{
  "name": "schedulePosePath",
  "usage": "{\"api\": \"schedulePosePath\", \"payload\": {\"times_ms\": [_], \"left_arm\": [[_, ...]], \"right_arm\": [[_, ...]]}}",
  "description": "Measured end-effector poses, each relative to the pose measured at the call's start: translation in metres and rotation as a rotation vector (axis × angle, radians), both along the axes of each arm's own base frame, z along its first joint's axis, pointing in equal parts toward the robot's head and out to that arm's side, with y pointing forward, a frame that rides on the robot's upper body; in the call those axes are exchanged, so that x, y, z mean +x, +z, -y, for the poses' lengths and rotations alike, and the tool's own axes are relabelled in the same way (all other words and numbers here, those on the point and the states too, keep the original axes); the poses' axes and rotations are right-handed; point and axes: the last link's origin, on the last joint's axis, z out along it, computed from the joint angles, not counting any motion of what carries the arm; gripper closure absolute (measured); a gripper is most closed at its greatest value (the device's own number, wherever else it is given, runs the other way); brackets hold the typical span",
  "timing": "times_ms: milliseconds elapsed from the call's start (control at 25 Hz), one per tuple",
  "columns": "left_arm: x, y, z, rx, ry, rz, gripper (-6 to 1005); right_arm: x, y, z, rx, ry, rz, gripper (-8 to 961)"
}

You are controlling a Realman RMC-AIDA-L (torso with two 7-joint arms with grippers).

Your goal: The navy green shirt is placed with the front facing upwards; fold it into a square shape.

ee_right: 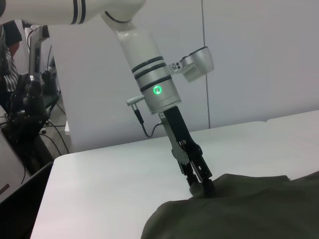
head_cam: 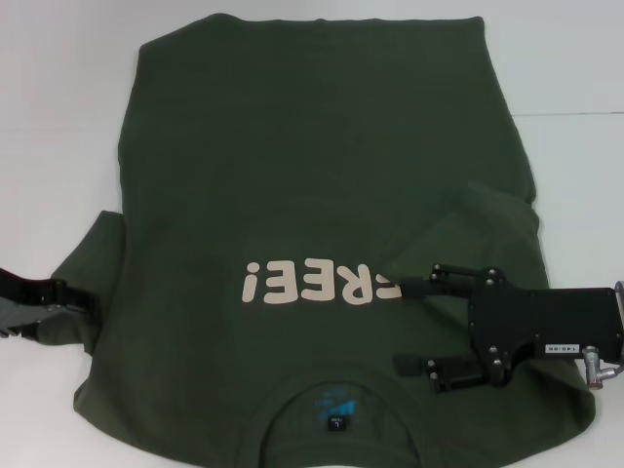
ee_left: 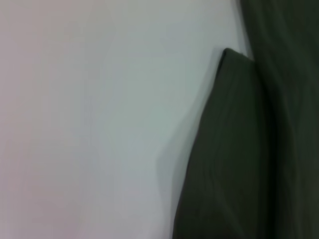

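Currently the navy green shirt [head_cam: 322, 195] lies flat on the desk [head_cam: 58, 117], print up, collar near. Right pincer [head_cam: 398, 325] spread open over the folded-in right sleeve, gripping nothing. Left pincer [head_cam: 93, 304] at the left sleeve [head_cam: 88, 255]; grip state unclear, likely set for the matching fold.

A white table [head_cam: 58, 117] is lying under everything, its bare top showing on both sides in the head view, with a thin seam [head_cam: 575, 115] running across the right part. Behind it, a pale wall panel [ee_right: 249, 59] is standing, and dark equipment with cables [ee_right: 25, 114] is crowding the far side.
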Motion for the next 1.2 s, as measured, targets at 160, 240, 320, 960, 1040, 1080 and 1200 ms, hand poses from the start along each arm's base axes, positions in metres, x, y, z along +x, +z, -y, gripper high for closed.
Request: {"api": "schedulePosePath", "payload": {"times_ms": [160, 240, 320, 960, 1040, 1080, 1200], "left_arm": [[0.002, 0.0, -0.002, 0.0, -0.005, 0.001, 93], [0.002, 0.0, -0.002, -0.001, -0.005, 0.002, 93], [0.002, -0.001, -0.002, -0.003, -0.004, 0.005, 93], [0.008, -0.008, -0.009, -0.004, -0.02, 0.009, 94], [0.009, -0.008, -0.009, -0.005, -0.022, 0.009, 94], [0.009, -0.008, -0.01, -0.006, -0.024, 0.007, 97], [0.01, -0.01, -0.011, -0.012, -0.035, -0.005, 107]], "right_arm": [[0.0, 0.0, 0.0, 0.0, 0.0, 0.0, 10], [0.0, 0.0, 0.0, 0.0, 0.001, 0.0, 10], [0.0, 0.0, 0.0, -0.001, 0.002, -0.001, 10], [0.0, 0.001, 0.0, -0.001, 0.003, 0.001, 11], [0.0, 0.002, -0.001, 0.0, 0.003, 0.002, 11], [0.0, 0.002, -0.001, 0.001, 0.002, 0.002, 11], [0.0, 0.002, -0.001, 0.002, 0.002, 0.002, 11]]}}
